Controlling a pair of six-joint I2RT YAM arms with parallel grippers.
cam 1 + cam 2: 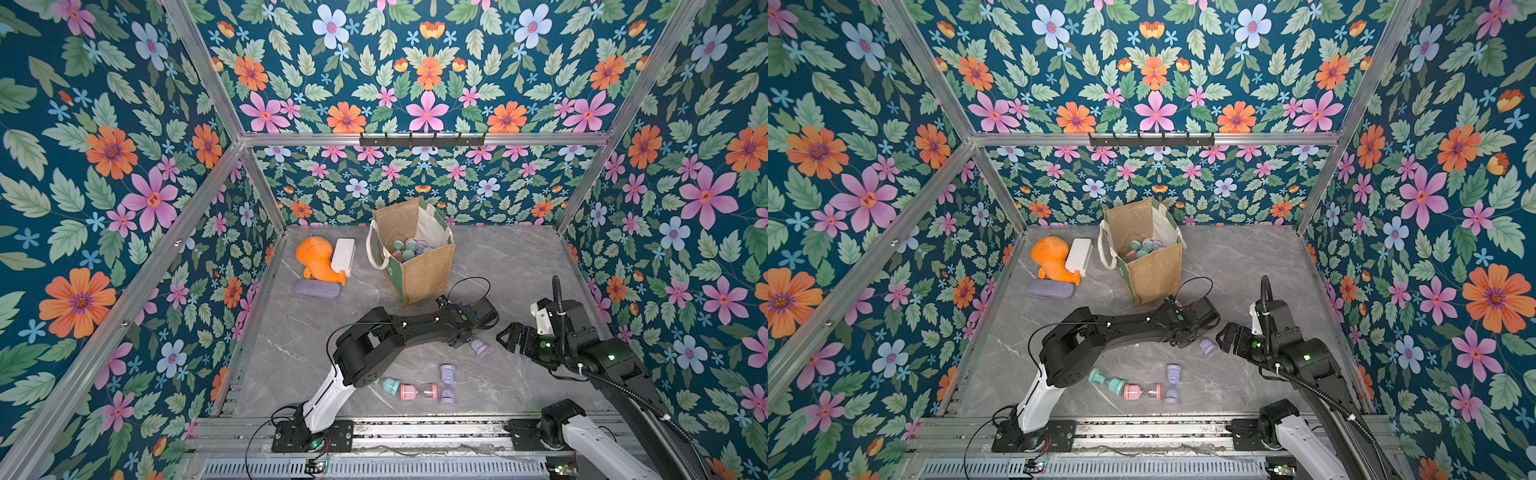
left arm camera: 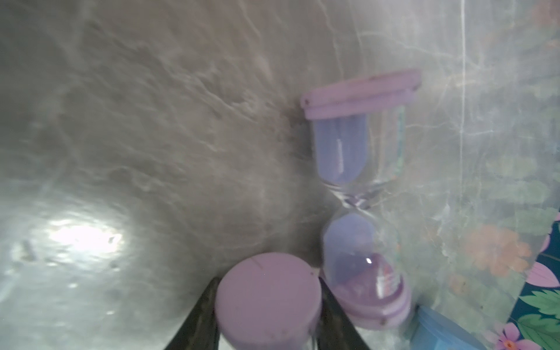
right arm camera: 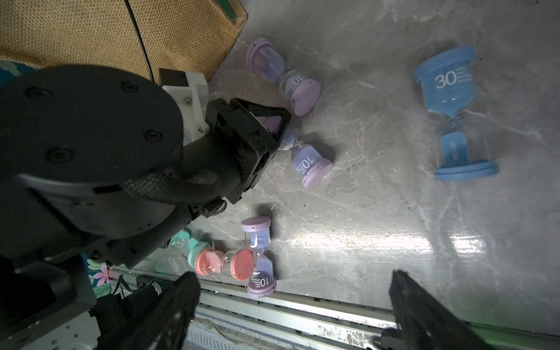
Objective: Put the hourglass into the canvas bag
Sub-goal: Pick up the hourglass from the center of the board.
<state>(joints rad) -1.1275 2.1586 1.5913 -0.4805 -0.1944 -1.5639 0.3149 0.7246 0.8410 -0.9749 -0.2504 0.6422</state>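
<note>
The canvas bag stands open at the back of the table, with several hourglasses inside it. My left gripper is shut on the lilac end cap of a purple hourglass, low over the table in front of the bag; in both top views only its far end shows past the wrist. A second purple hourglass lies beside it. My right gripper stands wide open just to the right, holding nothing.
A teal, a pink and a purple hourglass lie together near the front rail. A blue hourglass lies further right. An orange plush, a white box and a lilac case sit left of the bag.
</note>
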